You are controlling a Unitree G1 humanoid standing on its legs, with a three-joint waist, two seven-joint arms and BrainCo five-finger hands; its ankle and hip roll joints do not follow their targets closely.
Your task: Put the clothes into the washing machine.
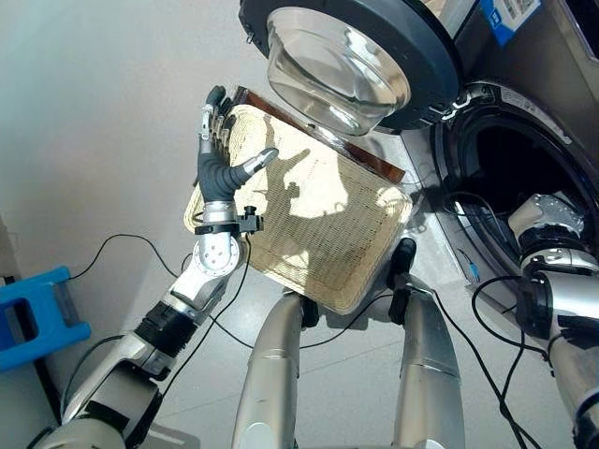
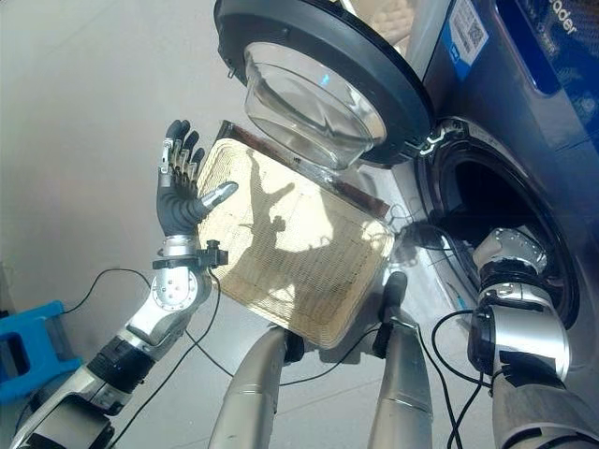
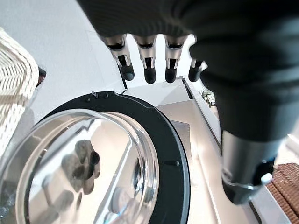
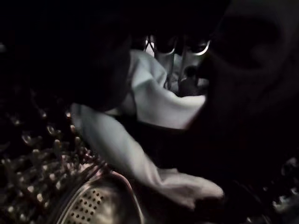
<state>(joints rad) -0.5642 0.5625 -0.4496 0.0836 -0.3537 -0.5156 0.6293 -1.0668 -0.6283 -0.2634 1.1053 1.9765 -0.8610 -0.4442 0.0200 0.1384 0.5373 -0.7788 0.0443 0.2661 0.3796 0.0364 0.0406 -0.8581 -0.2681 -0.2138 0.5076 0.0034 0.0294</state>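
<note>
Seemingly nearly done: white cloth (image 4: 154,107) lies in the drum (image 1: 524,159) at three o'clock; right hand (image 4: 182,65) fingers unreadable, left hand (image 1: 217,159) fingers spread wide, basket (image 1: 309,234) empty.

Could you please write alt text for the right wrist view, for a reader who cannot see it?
Inside the dark washing machine drum, a white garment lies draped over the perforated metal wall, with the right robot hand at its upper end.

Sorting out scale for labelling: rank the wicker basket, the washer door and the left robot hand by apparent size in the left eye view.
1. wicker basket
2. washer door, partly cut off at the top, so its rank against the basket is unsure
3. left robot hand, clearly smallest
</note>
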